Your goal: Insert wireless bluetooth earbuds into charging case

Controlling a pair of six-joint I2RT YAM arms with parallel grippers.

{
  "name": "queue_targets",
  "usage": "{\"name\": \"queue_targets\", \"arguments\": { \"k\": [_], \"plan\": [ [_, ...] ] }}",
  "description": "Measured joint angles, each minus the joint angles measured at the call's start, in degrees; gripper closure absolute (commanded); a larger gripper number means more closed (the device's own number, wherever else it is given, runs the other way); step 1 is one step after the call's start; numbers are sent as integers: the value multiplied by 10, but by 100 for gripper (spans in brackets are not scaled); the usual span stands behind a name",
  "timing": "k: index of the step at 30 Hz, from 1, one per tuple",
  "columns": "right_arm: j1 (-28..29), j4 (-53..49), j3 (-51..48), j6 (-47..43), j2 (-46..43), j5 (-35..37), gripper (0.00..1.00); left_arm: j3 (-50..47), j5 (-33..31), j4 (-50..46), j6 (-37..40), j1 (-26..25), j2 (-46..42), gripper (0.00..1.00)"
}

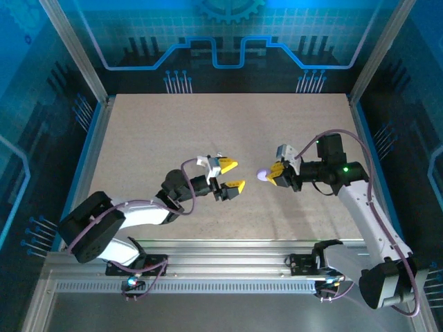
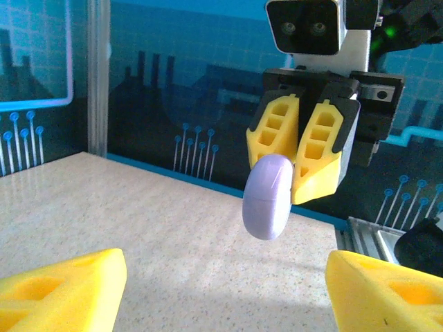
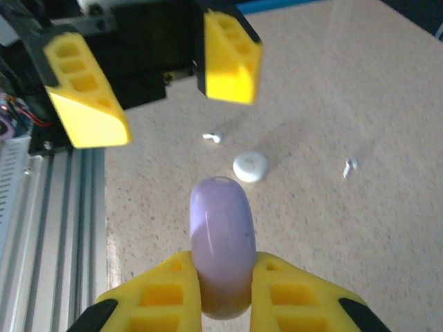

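Speckled desk carried both earbuds and a white disc, loose. Right fingers clamped the closed lilac charging case, contents hidden. Left fingers gaped wide, empty.

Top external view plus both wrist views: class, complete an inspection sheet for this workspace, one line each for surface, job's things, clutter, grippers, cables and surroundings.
Surface: speckled beige table, no marks seen.
Job's things: pale lilac charging case held above the table; one earbud and a second earbud lying apart on it.
Clutter: small white disc between the earbuds.
Grippers: right gripper shut on the charging case; left gripper open, facing it.
Cables: purple cable looping along each arm.
Surroundings: blue printed walls; metal rail at the near edge.
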Motion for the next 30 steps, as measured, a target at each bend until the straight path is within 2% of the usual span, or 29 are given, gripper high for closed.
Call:
{"name": "queue_targets", "arguments": {
  "k": [12, 30],
  "plan": [
    [-5, -44, 0, 59, 50, 101, 90, -3, -66, -174, 30, 0, -100, 19],
    [-7, -69, 37, 125, 152, 167, 90, 10, -141, -339, 45, 0, -132, 11]
  ]
}}
